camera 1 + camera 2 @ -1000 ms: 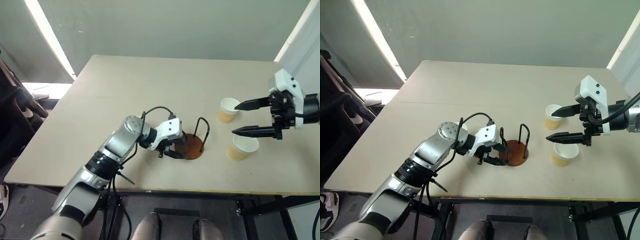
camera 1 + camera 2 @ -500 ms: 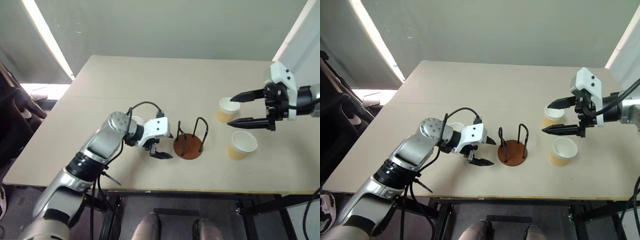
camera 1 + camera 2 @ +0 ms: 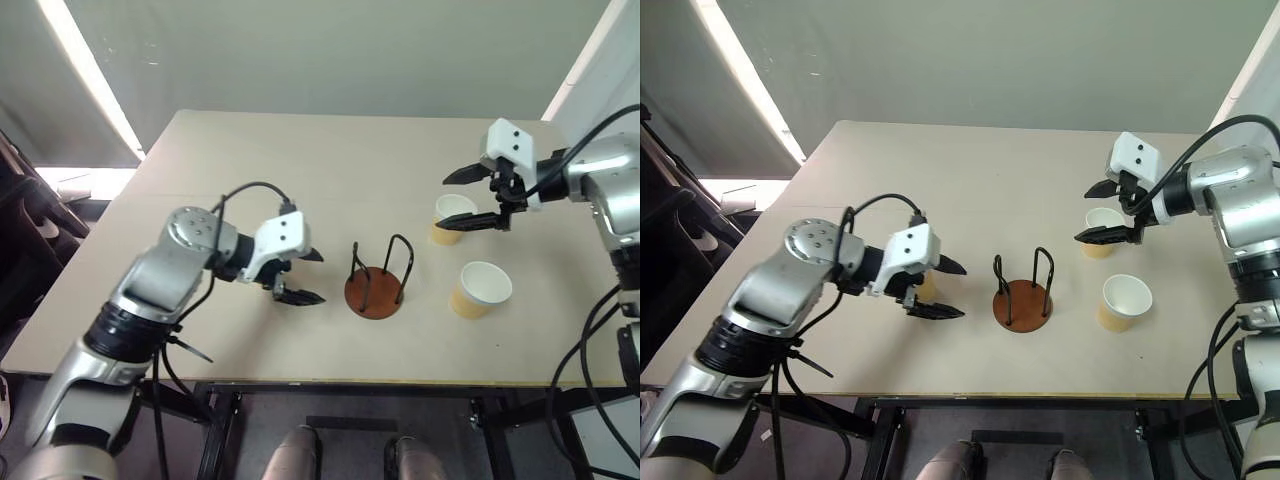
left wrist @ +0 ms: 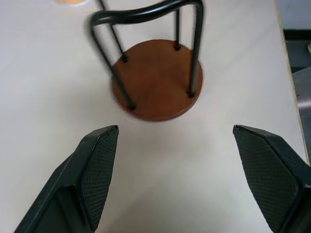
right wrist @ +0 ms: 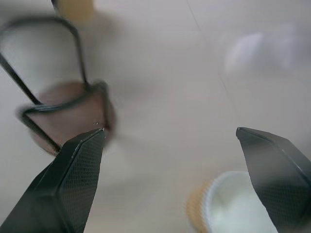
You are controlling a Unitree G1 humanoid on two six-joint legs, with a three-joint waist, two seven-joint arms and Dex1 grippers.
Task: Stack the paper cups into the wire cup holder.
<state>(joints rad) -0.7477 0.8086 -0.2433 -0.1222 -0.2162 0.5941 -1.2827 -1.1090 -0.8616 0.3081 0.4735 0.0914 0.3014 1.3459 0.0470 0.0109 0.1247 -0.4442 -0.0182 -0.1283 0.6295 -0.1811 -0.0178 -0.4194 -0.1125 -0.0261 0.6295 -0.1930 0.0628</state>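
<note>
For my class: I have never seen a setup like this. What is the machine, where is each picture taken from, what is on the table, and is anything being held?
It is a two-armed humanoid robot. Two pictures look down from cameras in its head; the other two come from a camera on each wrist, looking out between that gripper's two black fingers.

On the beige table stands the wire cup holder, a brown disc with black wire loops, with no cup in it. To its right stand two paper cups, upright and apart. A third cup is partly hidden behind the left gripper.

The left gripper is open beside the holder, holding nothing. The right gripper is open too, its fingers above and just short of the farther cup, not around it. Nothing is held.
</note>
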